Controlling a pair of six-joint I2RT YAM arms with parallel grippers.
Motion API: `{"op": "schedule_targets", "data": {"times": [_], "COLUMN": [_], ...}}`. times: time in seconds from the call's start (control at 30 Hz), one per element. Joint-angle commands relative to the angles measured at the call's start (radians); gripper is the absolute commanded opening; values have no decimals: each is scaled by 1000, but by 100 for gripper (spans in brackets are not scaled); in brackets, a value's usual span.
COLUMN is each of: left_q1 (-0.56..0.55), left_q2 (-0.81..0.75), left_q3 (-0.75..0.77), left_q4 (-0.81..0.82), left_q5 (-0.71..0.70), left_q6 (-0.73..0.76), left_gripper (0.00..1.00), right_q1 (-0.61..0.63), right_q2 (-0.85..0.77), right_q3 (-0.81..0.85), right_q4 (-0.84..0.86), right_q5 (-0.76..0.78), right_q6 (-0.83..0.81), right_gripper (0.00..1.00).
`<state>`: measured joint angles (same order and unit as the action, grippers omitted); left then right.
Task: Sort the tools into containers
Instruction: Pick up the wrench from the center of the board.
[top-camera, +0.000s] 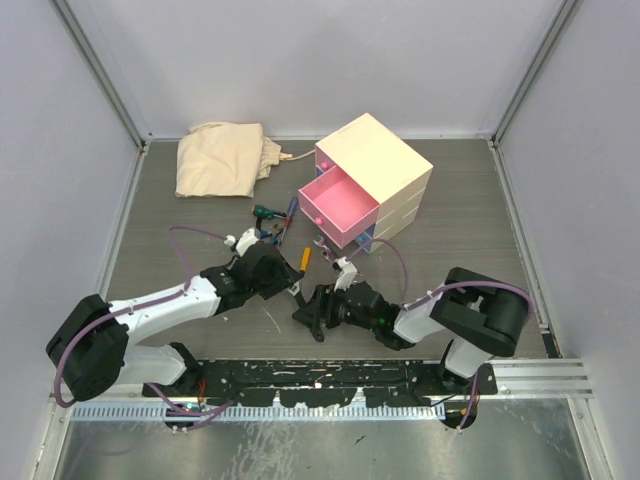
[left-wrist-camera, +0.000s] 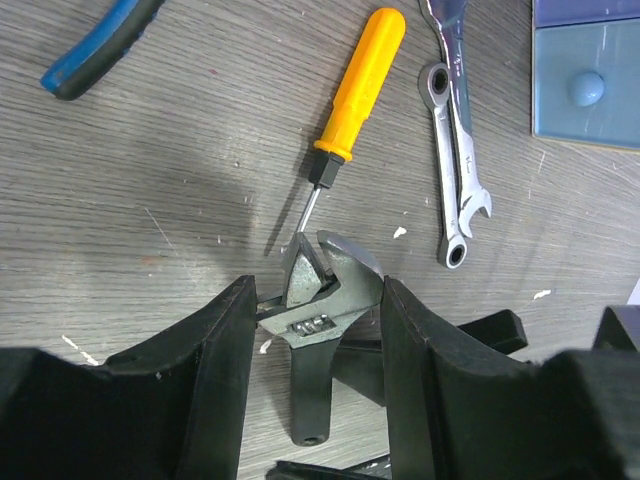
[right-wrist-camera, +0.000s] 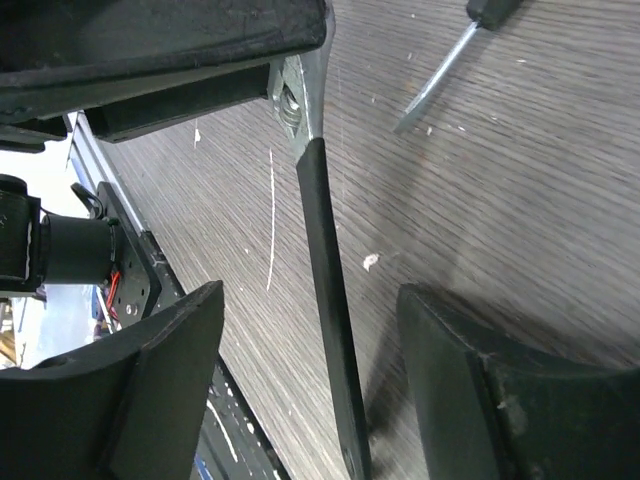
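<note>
While tight in left tool, black-handled adjustable wrench (silver-headed; right tool agape)

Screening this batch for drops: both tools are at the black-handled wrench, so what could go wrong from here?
The left tool pinches the adjustable wrench only at its metal head, so the long handle may pivot or slip. The right tool straddles that handle open and untouching; closing off-centre could knock it loose onto the orange-handled screwdriver nearby.

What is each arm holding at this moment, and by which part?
The left fingers clamp the black-handled adjustable wrench by its silver head. The right fingers stand open on either side of its handle, holding nothing.
</note>
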<state>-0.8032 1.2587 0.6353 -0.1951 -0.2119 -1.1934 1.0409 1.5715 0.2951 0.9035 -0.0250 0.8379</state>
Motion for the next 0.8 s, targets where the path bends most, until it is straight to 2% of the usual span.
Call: {"op": "schedule_targets", "data": {"times": [0.0,0.23,0.37,0.47,0.53,0.6,0.77], "left_q1": [-3,-3,-3,-3,-4,-2,-3], "left_q2": [-35,-68,-100,-117,-132,-150,-218], "left_q3": [5,-10,-31,-36,-36,-34,-19], "left_q4": [86,71,65,37,15,-12,-81], "left_q5": [11,-2,-19,-36,-50,-65,-105], "left_q6": [-21,-21,-21,-16,-10,-3,42], "left_gripper": [0,0,0,2,8,21,49], "right_q1": [5,4,4,5,5,4,5], "right_q2": [91,151,122,95,77,58,-22], "right_q3": [38,12,10,13,12,10,-17], "right_q4": [183,274,247,203,186,175,139], "right_q5": [-52,-68,-63,-50,-45,-48,-36], "right_q6": [-16,13,-3,-20,-28,-36,-33], "right_gripper": [69,37,19,9,4,1,1]}}
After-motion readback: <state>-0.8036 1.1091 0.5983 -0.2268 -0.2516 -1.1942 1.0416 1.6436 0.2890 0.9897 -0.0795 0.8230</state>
